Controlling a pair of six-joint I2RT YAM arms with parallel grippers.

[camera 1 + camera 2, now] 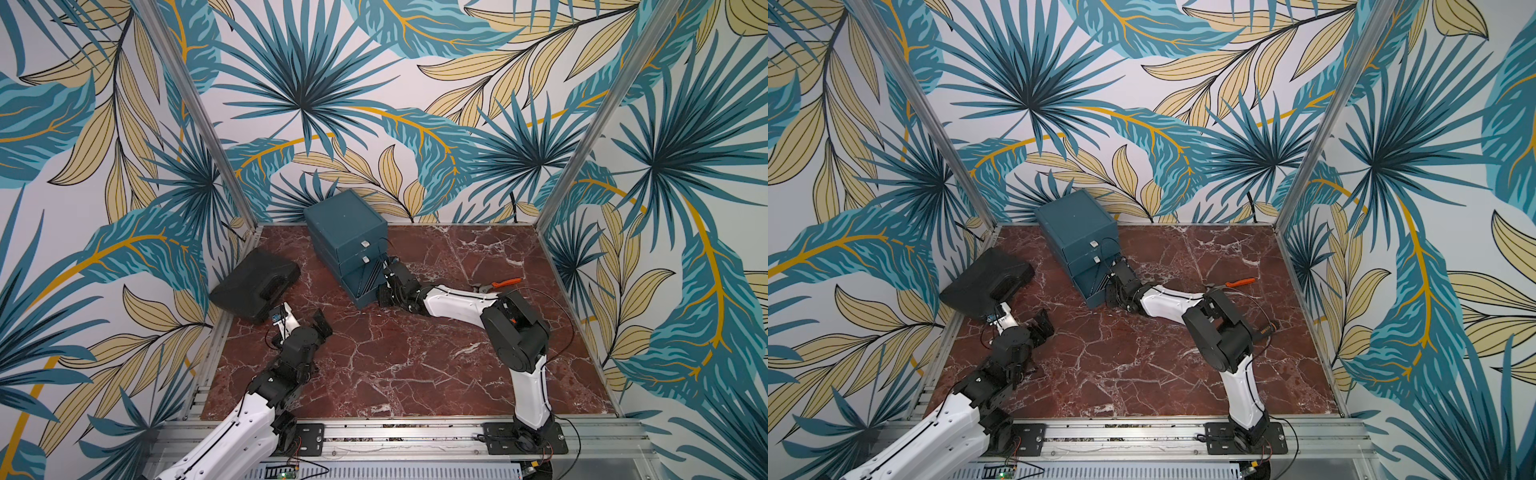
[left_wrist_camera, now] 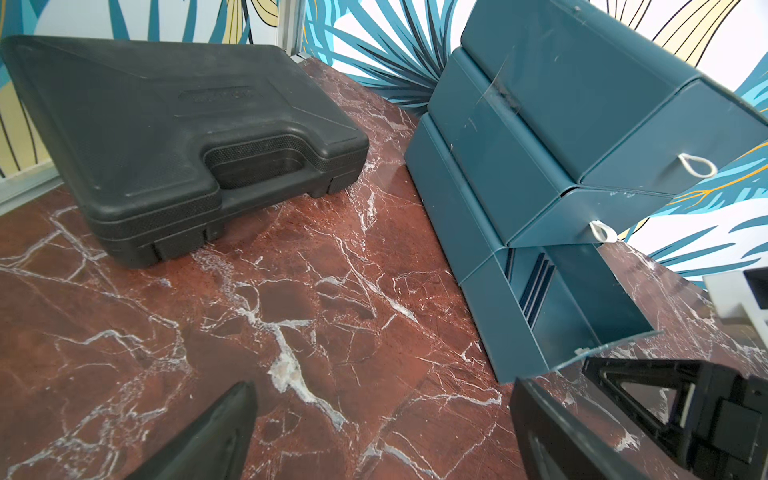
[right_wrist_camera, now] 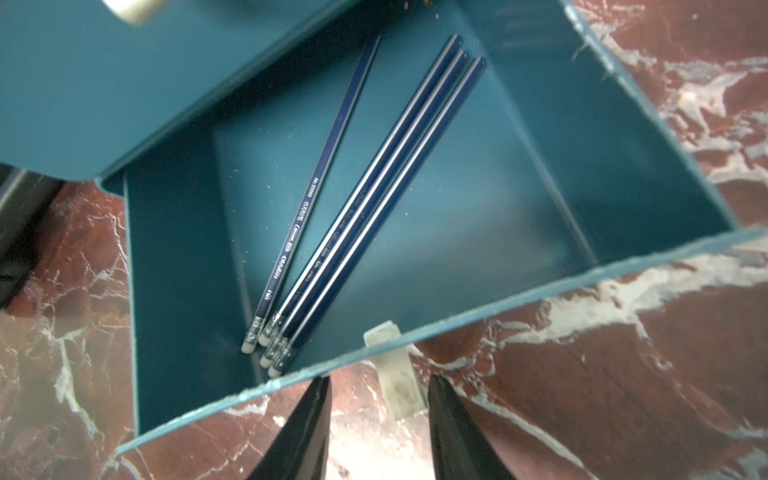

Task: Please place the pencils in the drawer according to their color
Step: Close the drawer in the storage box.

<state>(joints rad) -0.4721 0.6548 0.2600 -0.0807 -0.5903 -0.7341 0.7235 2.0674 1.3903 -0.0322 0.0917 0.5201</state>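
Right tool (image 3: 379,380) open astride the drawer's (image 3: 582,166) pull tab (image 3: 397,390)
Jaws flank the tab without pinching; just beyond, four dark pencils (image 3: 380,199) lie in the pulled-out bottom drawer by the counter's (image 1: 415,353) far edge. Left tool (image 2: 374,449) gapes wide.

I'm watching from high up at the front through both top views, which are looking down and sharing nearly the whole surface (image 1: 395,365). The left wrist camera is sitting low, facing the black case (image 2: 166,124) and the drawer (image 2: 540,124), both also appearing from above. The right wrist camera is peering closely into the drawer's open bottom compartment.
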